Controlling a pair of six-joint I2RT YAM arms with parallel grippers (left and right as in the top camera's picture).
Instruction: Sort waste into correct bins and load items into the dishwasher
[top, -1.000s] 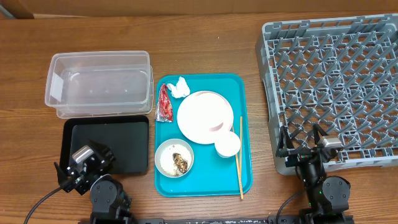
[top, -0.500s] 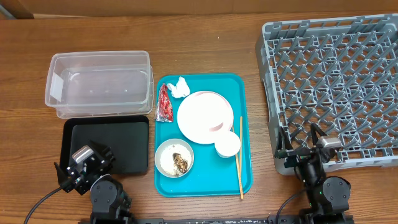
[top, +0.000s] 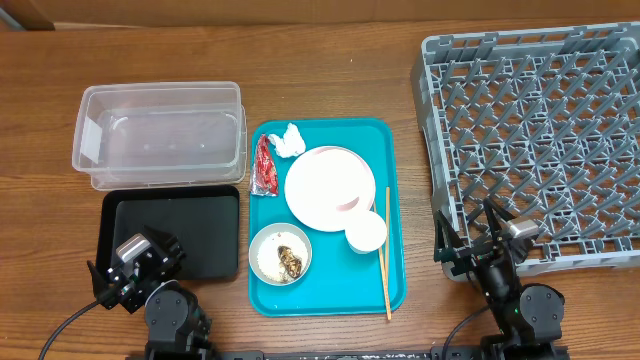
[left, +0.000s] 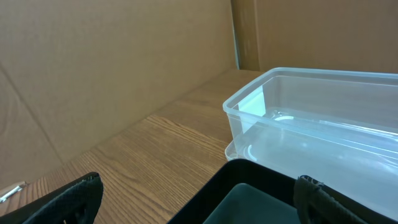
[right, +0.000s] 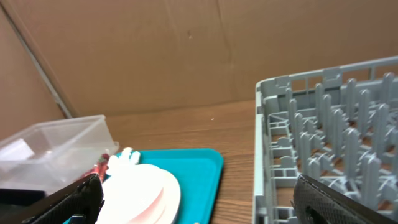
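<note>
A teal tray (top: 396, 200) holds a crumpled red wrapper (top: 264, 165), a white tissue wad (top: 291, 140), a pale round plate (top: 328, 187), a white cup (top: 366, 232), a greyish bowl (top: 280, 255) of rice and brown scraps, and chopsticks (top: 387, 255). The clear tub (top: 160, 135) and the black tray (top: 175, 235) lie to its left, the grey dish rack (top: 540, 140) to its right. My left gripper (top: 135, 262) (left: 196, 205) is open over the black tray's near left corner. My right gripper (top: 468, 235) (right: 199, 202) is open at the rack's near left corner, holding nothing.
Bare wooden table (top: 330, 60) runs along the back and between the teal tray and the rack. In the wrist views a brown cardboard wall (right: 155, 50) stands behind the table. The right wrist view also shows the plate (right: 143, 193) and the rack (right: 329, 137).
My right gripper has swung a little left, toward the teal tray. The left arm and all the objects have stayed where they were.
</note>
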